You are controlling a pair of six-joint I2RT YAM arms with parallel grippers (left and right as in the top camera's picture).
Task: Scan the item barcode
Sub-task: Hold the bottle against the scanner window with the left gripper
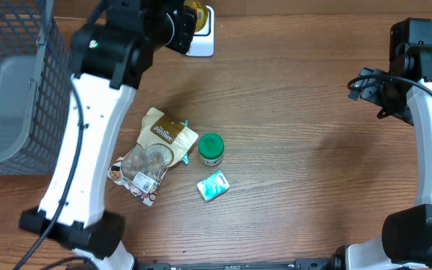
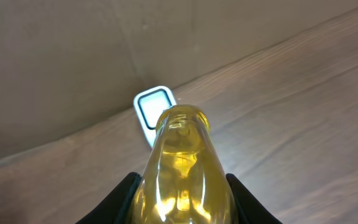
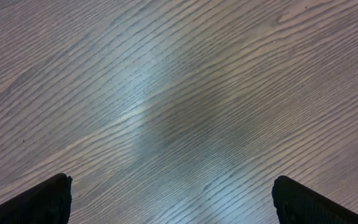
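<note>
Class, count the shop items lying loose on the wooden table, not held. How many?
4: a snack bag mid-table, a teal item partly under it, a green-lidded jar beside it, and a small box near the jar. The left arm may hide others.

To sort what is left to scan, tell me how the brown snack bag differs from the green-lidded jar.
The snack bag is tan and brown with print; the green-lidded jar shows a plain round green lid. The bag is clearly larger than the jar. The bag lies flat and slanted; the jar stands upright. Both rest side by side on the wooden table, neither held.
</note>
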